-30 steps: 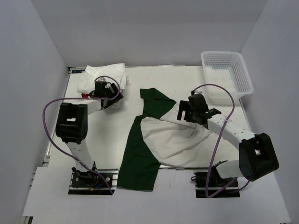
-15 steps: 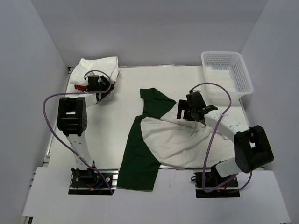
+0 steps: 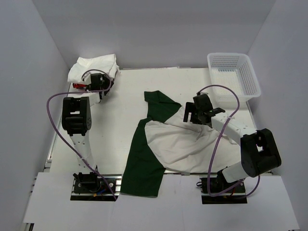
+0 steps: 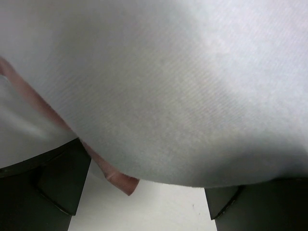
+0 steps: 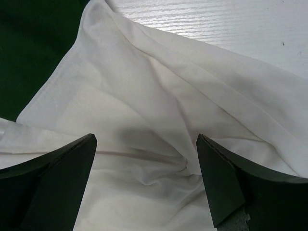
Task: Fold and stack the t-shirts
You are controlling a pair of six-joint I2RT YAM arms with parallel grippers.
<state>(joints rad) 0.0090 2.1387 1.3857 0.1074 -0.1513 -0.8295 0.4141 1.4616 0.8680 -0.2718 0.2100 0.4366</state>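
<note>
**2 arms work opposite ends of a laundry table**

In the upper left of the overhead view, the left gripper (image 3: 102, 78) presses against a folded white shirt (image 3: 94, 65) bunched at the far left corner of the table (image 3: 120, 125). From the left wrist camera, that white shirt (image 4: 183, 86) fills nearly the whole frame and sags between the 2 dark fingers (image 4: 43, 192), which stand wide apart at the lower corners and do not pinch it. An edge of a pink shirt (image 4: 115, 177) peeks out from beneath the white cloth at lower left.

At centre right, the right gripper (image 3: 188, 115) hangs over the upper edge of the large off-white shirt (image 3: 183, 144), which lies crumpled and unfolded across the middle of the table. Its dark green panel (image 3: 142, 163) runs down to the bottom edge of the table, and a green sleeve (image 3: 159, 103) points toward the upper centre. The right wrist camera shows this gripper's 2 fingers (image 5: 53, 183) spread apart, with creased off-white cloth (image 5: 154, 106) below the gap and green cloth (image 5: 33, 48) in the upper left corner. Whether the tips touch the cloth cannot be told.

A white mesh basket (image 3: 252, 79) sits at the upper right, well apart from both shirts.
</note>
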